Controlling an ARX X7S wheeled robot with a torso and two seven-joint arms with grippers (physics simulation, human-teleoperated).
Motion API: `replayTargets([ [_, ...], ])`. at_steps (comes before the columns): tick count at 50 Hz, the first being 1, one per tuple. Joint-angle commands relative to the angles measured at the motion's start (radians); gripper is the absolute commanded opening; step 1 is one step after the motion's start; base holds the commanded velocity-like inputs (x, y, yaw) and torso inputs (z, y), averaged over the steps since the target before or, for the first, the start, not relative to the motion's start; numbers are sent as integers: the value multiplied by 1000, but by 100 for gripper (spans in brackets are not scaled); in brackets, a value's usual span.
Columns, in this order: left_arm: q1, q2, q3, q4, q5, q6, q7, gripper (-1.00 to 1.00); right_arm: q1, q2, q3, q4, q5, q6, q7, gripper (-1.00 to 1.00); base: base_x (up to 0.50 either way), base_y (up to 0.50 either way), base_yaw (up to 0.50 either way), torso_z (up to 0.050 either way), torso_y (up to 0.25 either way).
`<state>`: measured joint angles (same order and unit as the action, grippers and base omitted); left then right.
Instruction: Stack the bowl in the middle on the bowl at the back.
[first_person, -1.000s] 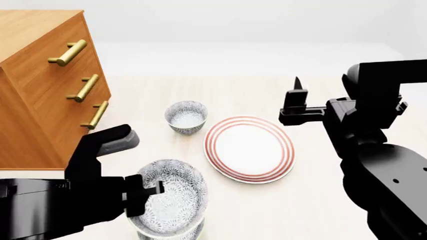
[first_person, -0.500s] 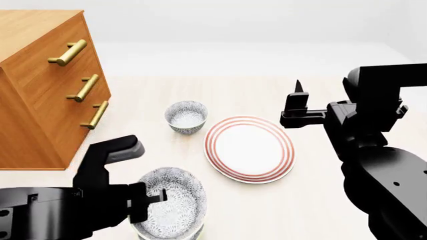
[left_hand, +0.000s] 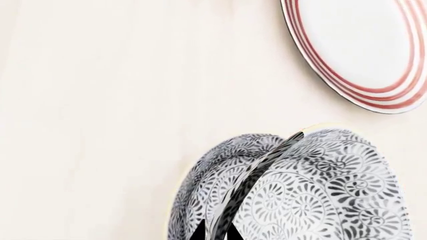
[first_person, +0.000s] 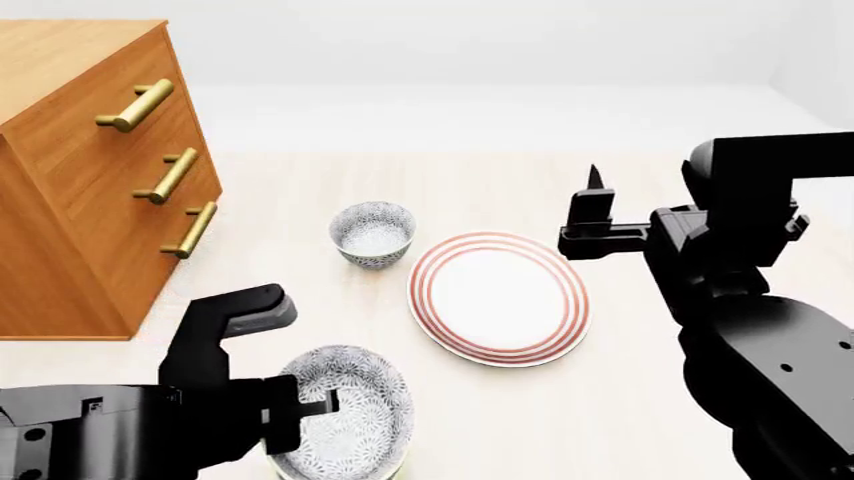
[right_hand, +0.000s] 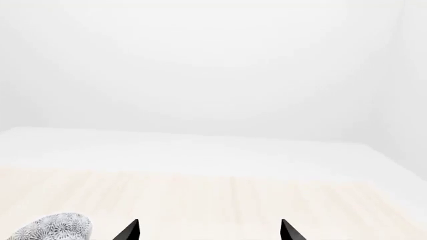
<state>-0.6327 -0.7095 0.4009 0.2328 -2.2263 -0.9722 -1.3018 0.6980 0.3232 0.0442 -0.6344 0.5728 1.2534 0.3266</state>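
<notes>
The bowl at the back (first_person: 372, 232) stands upright on the pale table beside the plate; its rim also shows in the right wrist view (right_hand: 53, 227). A like-patterned bowl, the bowl in the middle (first_person: 354, 400), is near the table's front. My left gripper (first_person: 320, 403) is shut on its rim. The left wrist view shows that bowl (left_hand: 313, 200) tilted, with the rim pinched by the gripper (left_hand: 215, 235). A pale sliver shows under it; I cannot tell what it is. My right gripper (first_person: 591, 200) hovers open and empty right of the plate, fingertips wide apart (right_hand: 208, 231).
A flat white plate with red rings (first_person: 498, 297) lies right of the bowls, also in the left wrist view (left_hand: 360, 45). A wooden drawer cabinet with brass handles (first_person: 80, 180) stands at the left. The right arm's bulk fills the right side.
The left gripper has carried the bowl down and toward the table's near edge. The right gripper barely shifted.
</notes>
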Motion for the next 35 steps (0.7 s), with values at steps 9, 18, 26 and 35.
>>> replayTargets([
  [9,6,11,13,-39,73,5,45,-100,-16,2,-7,15,2,-21,3,100,0,0,0,0,1],
  [18,4,10,24,-50,89,-3,58,-100,-12,3,-12,17,6,-20,6,100,0,0,0,0,0],
  [26,-8,5,22,-34,74,5,47,100,-6,6,-5,5,18,-5,12,100,0,0,0,0,0],
  [35,-26,-16,4,31,13,19,26,100,1,6,-9,10,20,-10,15,100,0,0,0,0,0],
])
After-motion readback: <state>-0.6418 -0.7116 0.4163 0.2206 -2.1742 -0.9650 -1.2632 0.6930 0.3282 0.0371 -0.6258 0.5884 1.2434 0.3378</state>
